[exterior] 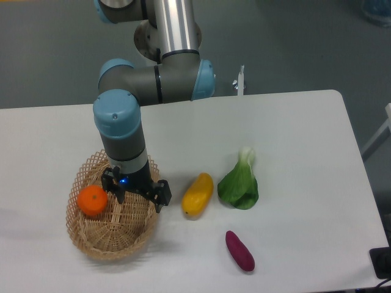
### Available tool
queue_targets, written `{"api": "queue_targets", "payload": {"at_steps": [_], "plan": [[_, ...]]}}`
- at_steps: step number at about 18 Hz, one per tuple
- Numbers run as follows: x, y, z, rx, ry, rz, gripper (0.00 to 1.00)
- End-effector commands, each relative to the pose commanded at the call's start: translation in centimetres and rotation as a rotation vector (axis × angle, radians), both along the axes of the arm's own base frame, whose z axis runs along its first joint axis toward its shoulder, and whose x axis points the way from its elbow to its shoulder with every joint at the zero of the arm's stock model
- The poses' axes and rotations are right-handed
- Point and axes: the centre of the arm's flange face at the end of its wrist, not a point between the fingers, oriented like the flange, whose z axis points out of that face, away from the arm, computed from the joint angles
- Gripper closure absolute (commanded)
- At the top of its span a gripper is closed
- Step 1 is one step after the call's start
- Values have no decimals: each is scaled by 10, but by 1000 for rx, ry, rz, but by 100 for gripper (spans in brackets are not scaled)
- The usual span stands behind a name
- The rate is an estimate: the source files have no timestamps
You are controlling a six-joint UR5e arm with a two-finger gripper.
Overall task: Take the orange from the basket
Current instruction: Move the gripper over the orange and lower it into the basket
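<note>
Within the basket (91, 244), seen from the fixed overhead-oblique camera, the orange (92, 201) rests against the left inner wall, just below the scalloped rim. The gripper (135, 194) hangs over the basket's right half, its wrist pointing nearly straight down; its dark fingers appear spread, with nothing between them, though the exact width of the gap is hard to read at this angle. The relation that governs the coming move is lateral: the orange lies just beside the gripper, toward the basket's left wall and at roughly the same height in the picture, so the tool must shift leftward across the basket before it descends. Being round, the orange offers no long axis, and the finger orientation is judged to matter little, apart from keeping the fingers clear of the woven wall close behind the fruit. Outside the basket, to its right on the white table (293, 122), lie an elongated yellow fruit (198, 195), near the basket's rim, then a leafy green vegetable (239, 183), and, in front of that, toward the front edge, a purple tuber (240, 250); none bears on the task.
</note>
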Motion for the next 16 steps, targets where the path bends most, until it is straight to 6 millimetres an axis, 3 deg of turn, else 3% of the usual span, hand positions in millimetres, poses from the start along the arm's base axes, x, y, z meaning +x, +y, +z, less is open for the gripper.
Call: {"api": "queue_targets", "payload": {"at_steps": [7, 12, 16], "plan": [[-6, -1, 4, 44, 22, 8, 0], [-1, -5, -3, 47, 24, 10, 0], [4, -7, -13, 48, -19, 121, 0]]}}
